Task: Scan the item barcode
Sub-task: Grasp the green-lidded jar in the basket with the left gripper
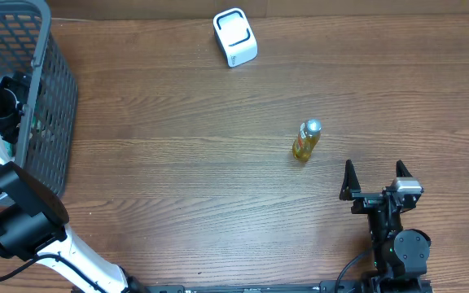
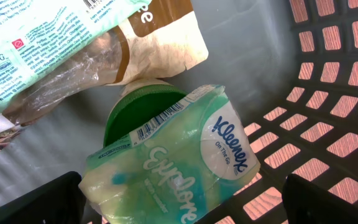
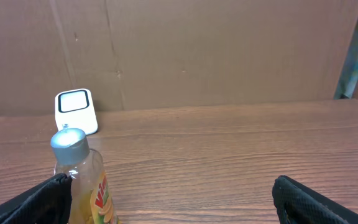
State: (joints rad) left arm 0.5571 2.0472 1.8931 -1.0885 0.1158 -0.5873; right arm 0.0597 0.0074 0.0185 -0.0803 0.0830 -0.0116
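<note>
My left gripper [image 2: 182, 200] is down inside the grey mesh basket [image 1: 51, 106], open, with its fingers on either side of a green Kleenex tissue pack [image 2: 179, 162] and not touching it. The pack's barcode [image 2: 157, 123] faces up at its top left edge. The white barcode scanner [image 1: 235, 37] stands at the far edge of the table. A small bottle of yellow liquid with a silver cap [image 1: 306, 140] stands upright mid-table. My right gripper [image 1: 374, 177] is open near the front edge, just in front and right of the bottle [image 3: 82, 180], which is beside its left finger [image 3: 42, 199].
In the basket, the tissue pack lies on a green round lid [image 2: 126, 115], with a brown-and-white bag [image 2: 154, 43] and a pale green packet [image 2: 36, 37] behind it. The basket wall [image 2: 328, 124] is close on the right. The scanner [image 3: 76, 111] stands before a cardboard backdrop.
</note>
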